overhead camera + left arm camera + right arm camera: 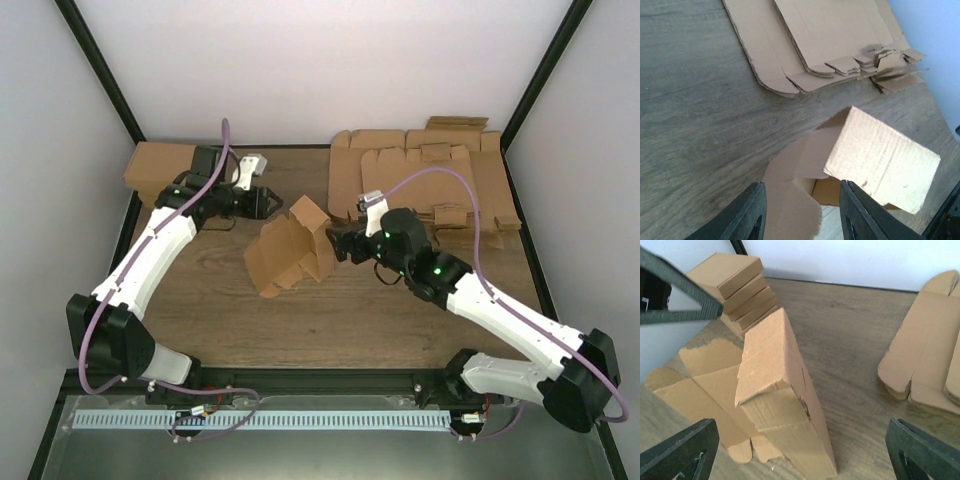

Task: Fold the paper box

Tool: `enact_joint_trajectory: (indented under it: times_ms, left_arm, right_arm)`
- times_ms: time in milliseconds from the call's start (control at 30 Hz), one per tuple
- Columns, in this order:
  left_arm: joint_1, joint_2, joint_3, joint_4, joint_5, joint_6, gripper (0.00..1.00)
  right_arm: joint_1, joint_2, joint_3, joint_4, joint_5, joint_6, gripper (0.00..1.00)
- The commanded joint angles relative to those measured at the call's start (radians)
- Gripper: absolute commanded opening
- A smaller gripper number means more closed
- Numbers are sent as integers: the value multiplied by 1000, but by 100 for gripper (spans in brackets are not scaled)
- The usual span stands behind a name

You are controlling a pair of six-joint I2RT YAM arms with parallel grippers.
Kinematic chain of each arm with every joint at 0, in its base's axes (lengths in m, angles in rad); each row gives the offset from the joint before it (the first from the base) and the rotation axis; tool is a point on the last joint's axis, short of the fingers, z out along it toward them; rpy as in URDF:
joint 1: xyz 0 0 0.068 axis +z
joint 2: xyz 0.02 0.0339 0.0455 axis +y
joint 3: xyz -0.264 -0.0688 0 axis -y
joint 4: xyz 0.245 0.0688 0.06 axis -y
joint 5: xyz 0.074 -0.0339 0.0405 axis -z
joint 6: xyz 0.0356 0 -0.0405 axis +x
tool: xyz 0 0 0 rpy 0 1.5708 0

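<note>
Right wrist, unlike left, shows stacked boxes behind paper box.

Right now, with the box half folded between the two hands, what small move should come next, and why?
Probably ease the right hand forward and close it on the upright wall of the box to steady it. That hand and the left hand look open and empty, the wall faces the right hand, and a flap lies flat on the table.
</note>
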Motion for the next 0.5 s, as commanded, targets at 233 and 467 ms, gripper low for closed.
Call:
enact_joint_trajectory:
  times_ms: [233, 467]
  left_arm:
    - [76, 81, 24, 69, 11, 7, 54]
    - [83, 145, -23, 161, 111, -54, 55]
  right_arm:
    - [-7, -71, -173, 100, -64, 136, 94]
    - [-18, -58, -205, 149, -53, 214, 92]
